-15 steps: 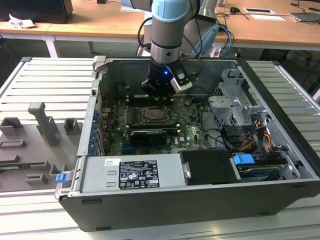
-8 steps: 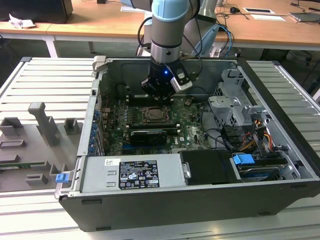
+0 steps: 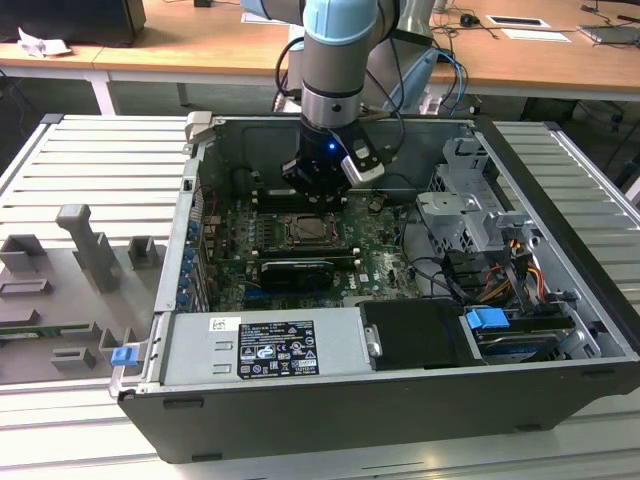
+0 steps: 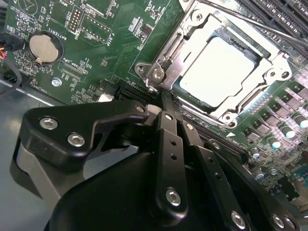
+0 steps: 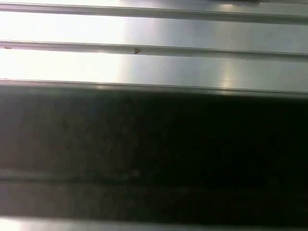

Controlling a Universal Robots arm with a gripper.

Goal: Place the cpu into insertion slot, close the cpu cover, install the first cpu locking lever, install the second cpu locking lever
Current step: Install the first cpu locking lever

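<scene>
Nearest the lens in the second wrist view, the black gripper [image 4: 166,103] fills the lower half of the frame, its fingers [image 4: 169,144] pressed together with nothing pinched between them. Their tips are seen just beside the lower left corner of the insertion slot [image 4: 159,72], at upper right of that frame. The cpu [image 4: 219,67] is seated there, its pale top framed by the cpu cover [image 4: 267,77], which lies flat over it. A coin cell [image 4: 43,48] is seen at upper left. In the exterior view, the open computer case [image 3: 560,300] occupies the centre, with the arm [image 3: 335,60] lowered into it above the motherboard [image 3: 230,240].
</scene>
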